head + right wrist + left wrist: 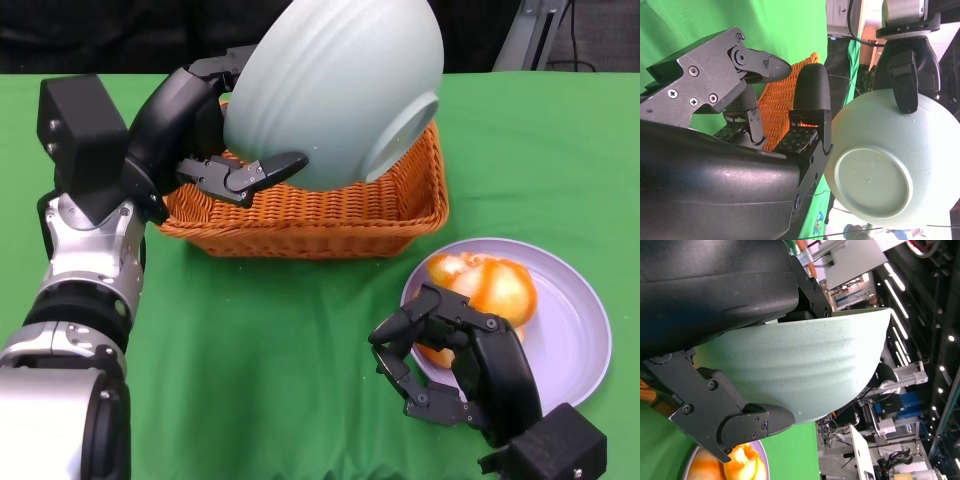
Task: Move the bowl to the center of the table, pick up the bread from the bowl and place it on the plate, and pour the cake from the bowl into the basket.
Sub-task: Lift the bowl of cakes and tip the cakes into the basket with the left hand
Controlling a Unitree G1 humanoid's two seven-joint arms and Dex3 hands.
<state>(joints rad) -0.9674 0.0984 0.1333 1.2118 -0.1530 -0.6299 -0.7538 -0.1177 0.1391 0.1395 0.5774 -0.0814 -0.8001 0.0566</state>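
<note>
Left hand [190,125] grips the pale green bowl [335,85] by its rim and holds it tipped steeply over the wicker basket [310,215], its mouth turned away so the cake cannot be seen. Right hand [455,365] hovers with fingers closed and holding nothing at the near edge of the purple plate [575,330], where the bread [490,290] already lies. To pour well, I judge the bowl's mouth should stay inside the basket walls, tilting gently until the cake slides out, with a firm grip on the rim.

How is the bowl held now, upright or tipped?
Tipped. The left hand holds the bowl over the basket, its base facing the camera.
</note>
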